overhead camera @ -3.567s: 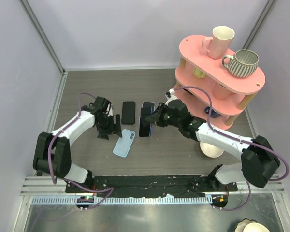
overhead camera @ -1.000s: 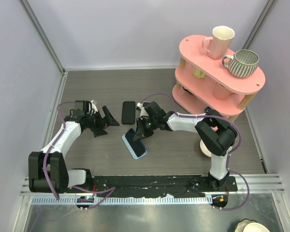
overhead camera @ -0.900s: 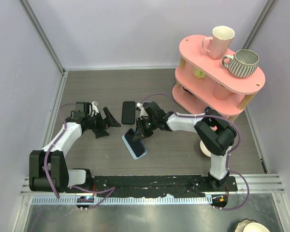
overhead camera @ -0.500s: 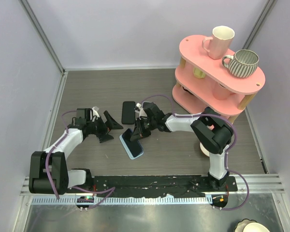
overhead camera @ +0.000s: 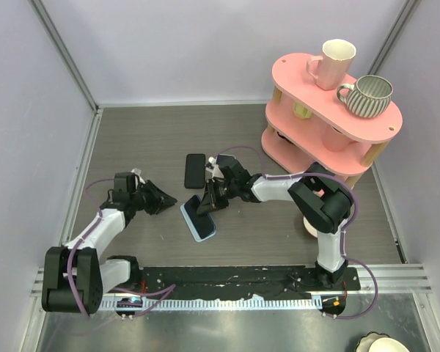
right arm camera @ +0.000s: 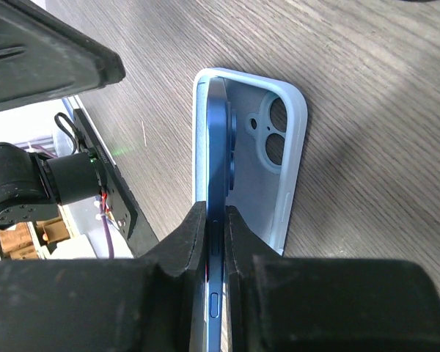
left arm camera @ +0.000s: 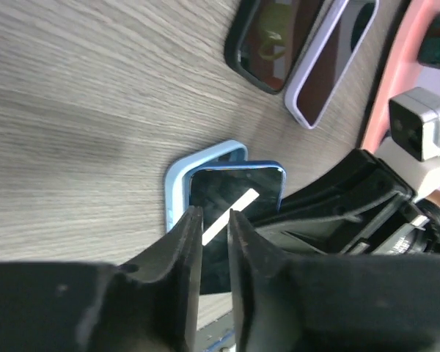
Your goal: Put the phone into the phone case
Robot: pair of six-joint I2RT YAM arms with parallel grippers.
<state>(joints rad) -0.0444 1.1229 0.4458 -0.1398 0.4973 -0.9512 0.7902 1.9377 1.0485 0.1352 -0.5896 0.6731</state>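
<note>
In the top view a light blue phone case (overhead camera: 202, 232) lies open side up on the table. The blue phone (overhead camera: 198, 212) tilts into it, one long edge down in the case. My right gripper (overhead camera: 209, 196) is shut on the phone's raised end. The right wrist view shows the phone (right arm camera: 218, 147) edge-on between the fingers, above the case (right arm camera: 282, 158) and its camera cutout. My left gripper (overhead camera: 170, 200) sits just left of the case, jaws narrowed to a slim gap with nothing between them. From the left wrist, the case corner (left arm camera: 177, 192) and phone screen (left arm camera: 235, 194) lie just past my left gripper (left arm camera: 210, 213).
A black-cased phone (overhead camera: 194, 169) and a lavender-cased phone (left arm camera: 334, 59) lie just beyond the work spot. A pink three-tier shelf (overhead camera: 293, 77) with mugs stands at the back right. A cream bowl (overhead camera: 309, 226) sits behind the right arm's elbow.
My left gripper has narrowed from wide open to a slim gap. The phone and case slid slightly left with the right gripper.
</note>
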